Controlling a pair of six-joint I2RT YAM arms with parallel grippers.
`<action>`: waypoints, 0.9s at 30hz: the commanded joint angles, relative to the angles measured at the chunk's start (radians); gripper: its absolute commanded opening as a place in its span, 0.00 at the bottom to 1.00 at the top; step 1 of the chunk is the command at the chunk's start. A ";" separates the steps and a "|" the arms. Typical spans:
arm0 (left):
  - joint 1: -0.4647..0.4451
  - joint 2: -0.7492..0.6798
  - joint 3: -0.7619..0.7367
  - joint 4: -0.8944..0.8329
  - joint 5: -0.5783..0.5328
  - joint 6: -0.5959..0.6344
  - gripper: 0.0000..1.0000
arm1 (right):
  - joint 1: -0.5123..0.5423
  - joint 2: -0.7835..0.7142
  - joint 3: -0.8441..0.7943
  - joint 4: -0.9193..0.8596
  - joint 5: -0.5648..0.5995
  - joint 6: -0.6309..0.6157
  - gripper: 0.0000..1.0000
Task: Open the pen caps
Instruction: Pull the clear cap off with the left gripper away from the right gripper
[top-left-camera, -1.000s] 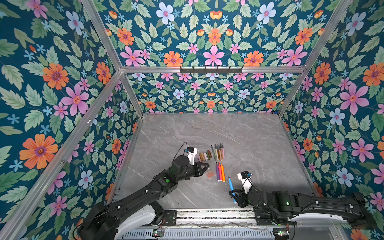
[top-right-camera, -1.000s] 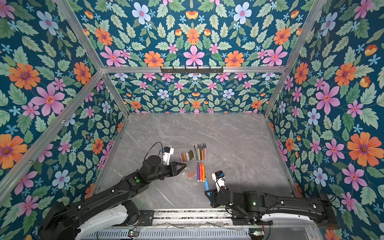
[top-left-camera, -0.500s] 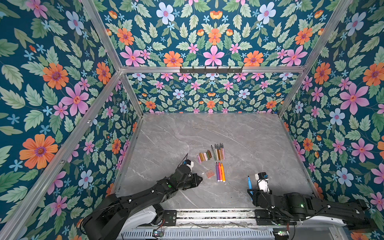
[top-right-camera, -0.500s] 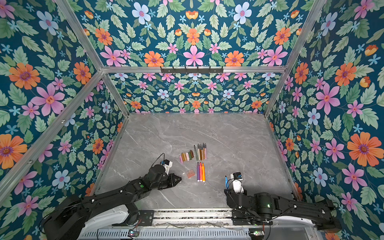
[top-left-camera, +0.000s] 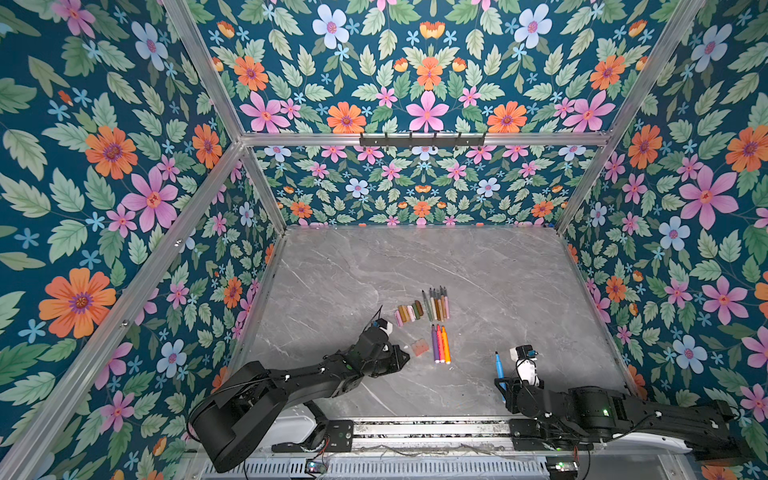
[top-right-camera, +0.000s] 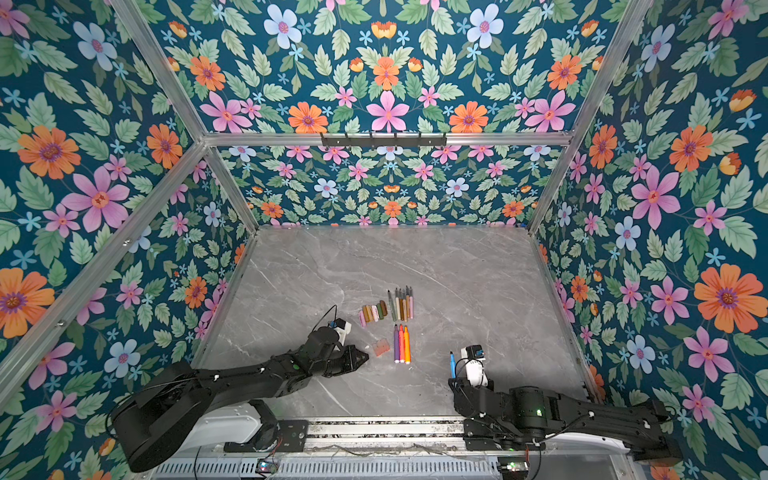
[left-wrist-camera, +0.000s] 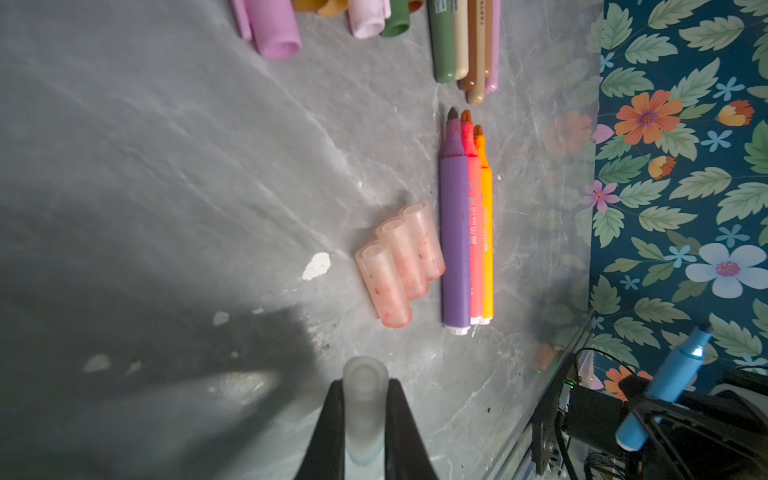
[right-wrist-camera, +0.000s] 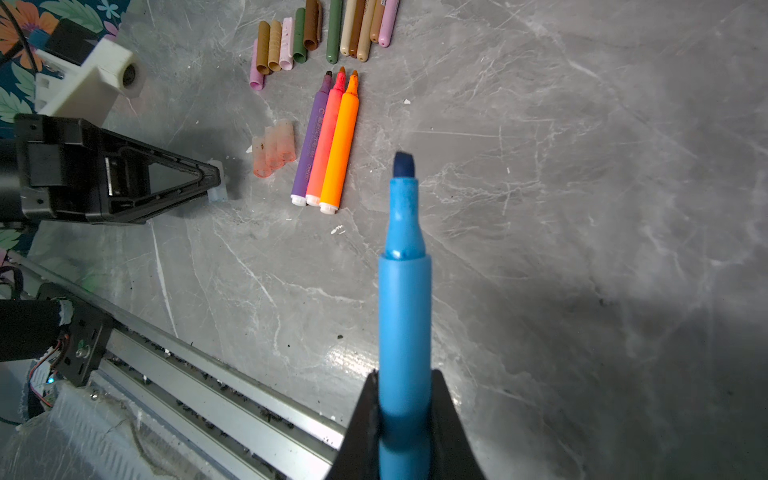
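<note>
Pulled apart now, right gripper clamps the blue pen, left gripper pinches the clear cap, best laid beside the reddish caps.

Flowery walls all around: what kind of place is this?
Probably a robot practice booth: flower-print walls on a metal frame, a grey marble-look tabletop, and a left arm and right arm on a rail.
</note>
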 joint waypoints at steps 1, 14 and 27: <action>0.001 0.015 0.000 0.052 -0.004 -0.004 0.00 | 0.000 0.001 -0.001 -0.028 -0.002 -0.004 0.00; 0.002 0.119 -0.005 0.147 -0.008 -0.022 0.01 | 0.001 0.001 -0.001 -0.031 -0.003 -0.003 0.00; 0.004 0.085 -0.007 0.110 -0.056 -0.034 0.09 | 0.001 0.001 -0.002 -0.028 -0.005 -0.003 0.00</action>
